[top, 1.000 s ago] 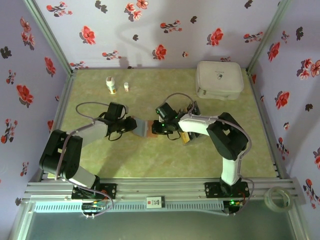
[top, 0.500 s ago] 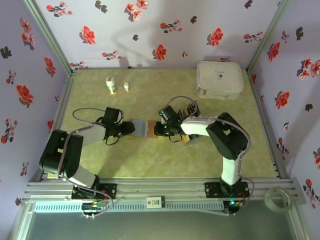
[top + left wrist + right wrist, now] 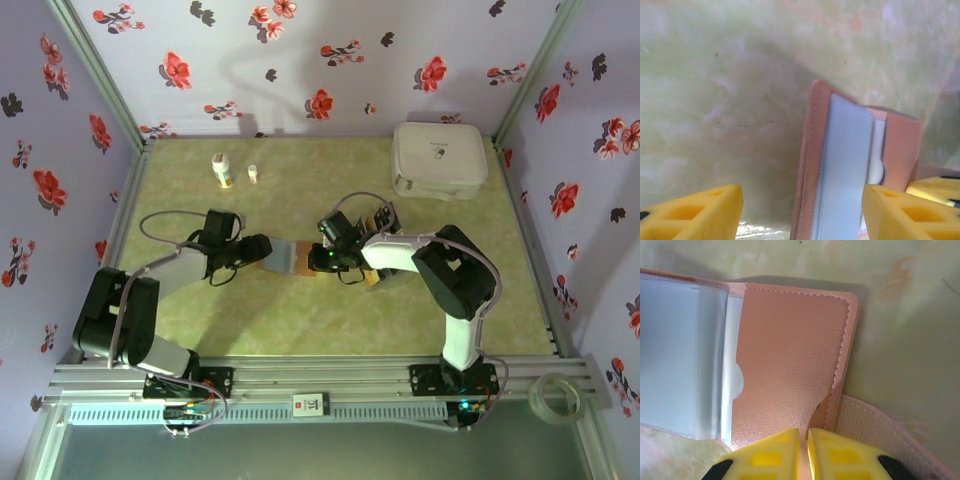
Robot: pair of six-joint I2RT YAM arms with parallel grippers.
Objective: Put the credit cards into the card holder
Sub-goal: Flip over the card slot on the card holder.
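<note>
Green tabletop (image 3: 300, 320): right gripper (image 3: 803, 440) pinches the card holder (image 3: 790, 355), left gripper (image 3: 800, 195) gapes open beside it.

Lilac walls (image 3: 330, 60) with red and dark flower prints, pale green marbled tabletop (image 3: 300, 320), aluminium rail (image 3: 320, 375) up front.

I'm looking at a pale green marbled worktop (image 3: 300, 320). Near its centre the card holder (image 3: 285, 257) rests open, grey-blue inside showing. Toward 3 o'clock of it lie the credit cards (image 3: 372, 277), one orange-tan. A white rounded case (image 3: 440, 158) sits at 1 o'clock. At 11 o'clock stand a small bottle (image 3: 222, 170) and a smaller bottle (image 3: 253, 173).
</note>
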